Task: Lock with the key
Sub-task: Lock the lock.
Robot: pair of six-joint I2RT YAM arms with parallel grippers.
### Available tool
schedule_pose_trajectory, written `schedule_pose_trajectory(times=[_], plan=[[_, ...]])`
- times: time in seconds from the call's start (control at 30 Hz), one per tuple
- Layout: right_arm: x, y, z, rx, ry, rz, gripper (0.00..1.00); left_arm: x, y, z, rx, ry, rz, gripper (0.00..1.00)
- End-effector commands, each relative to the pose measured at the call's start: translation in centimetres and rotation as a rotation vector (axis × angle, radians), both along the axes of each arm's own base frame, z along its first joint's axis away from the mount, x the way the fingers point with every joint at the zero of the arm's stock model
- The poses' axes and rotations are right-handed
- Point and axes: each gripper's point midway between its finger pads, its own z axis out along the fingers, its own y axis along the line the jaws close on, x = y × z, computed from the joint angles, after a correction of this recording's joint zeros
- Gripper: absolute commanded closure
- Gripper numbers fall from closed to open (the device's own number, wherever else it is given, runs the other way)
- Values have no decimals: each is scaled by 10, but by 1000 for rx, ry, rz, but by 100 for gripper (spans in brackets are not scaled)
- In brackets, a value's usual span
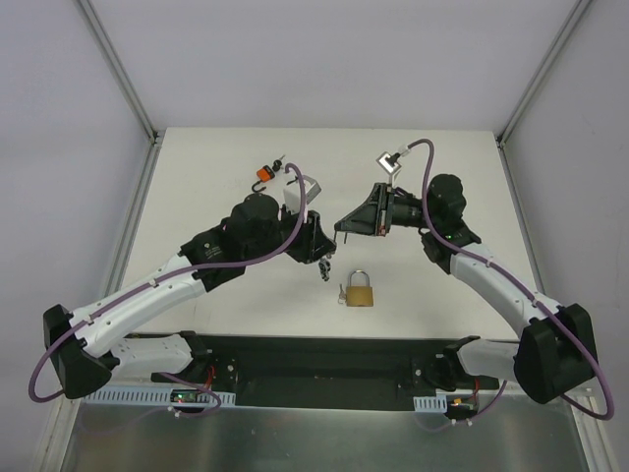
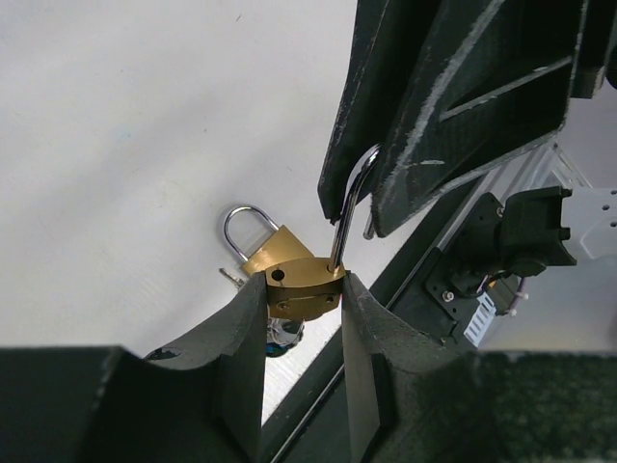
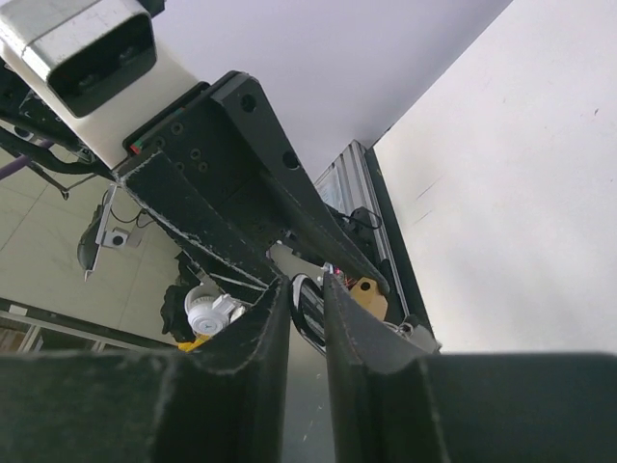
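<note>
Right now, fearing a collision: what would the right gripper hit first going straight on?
The shackle of the held padlock, now between its fingertips; behind that, probably the left gripper.

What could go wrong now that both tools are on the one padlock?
1. The left tool pinches the held padlock only by the sides of its brass body. The right tool, closed on the open shackle, may twist it loose when it pushes.
2. If it slips out, it could drop onto the spare padlock and keys lying nearby.
</note>
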Motion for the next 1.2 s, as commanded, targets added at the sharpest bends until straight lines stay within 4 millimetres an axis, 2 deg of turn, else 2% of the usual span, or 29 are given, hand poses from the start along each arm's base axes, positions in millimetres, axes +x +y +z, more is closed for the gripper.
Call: schedule_pose_trajectory(times=[0.0,0.03,0.13,0.33,0.37,0.43,0.5,0.6,0.67,0.8,0.83,0.93,1.07,1.17], plan=[[-15,0,16,48,-84,39,82,-4,-6,22,-84,-36,-18,100],[-15,0,15,48,-87,39,88,-4,-7,23,-87,-39,-18,100],[-14,0,17,50,-97,31,96,-4,-6,23,-89,-39,-16,100],[-10,0,20,50,-99,3,99,-3,-5,26,-91,-53,-17,100],[-9,0,20,52,-101,-6,99,-2,-5,25,-90,-53,-14,85],[-7,0,21,52,-96,-22,99,-1,-5,25,-92,-48,-2,45],[-4,-1,22,56,-99,-45,99,-1,-3,24,-93,-42,11,15],[0,-2,25,61,-101,-76,99,0,-2,24,-96,-43,18,5],[2,-2,26,62,-100,-93,99,0,-3,27,-102,-55,9,7],[7,-4,28,66,-94,-120,99,-2,-11,29,-107,-62,-35,19],[8,-5,29,68,-94,-129,99,-5,-13,29,-110,-58,-56,29],[12,-8,33,74,-95,-151,99,-7,-21,30,-120,-60,-97,45],[15,-10,38,79,-113,-176,99,-10,-28,33,-132,-60,-133,56],[17,-12,39,79,-113,-188,99,-9,-30,33,-138,-60,-140,60]])
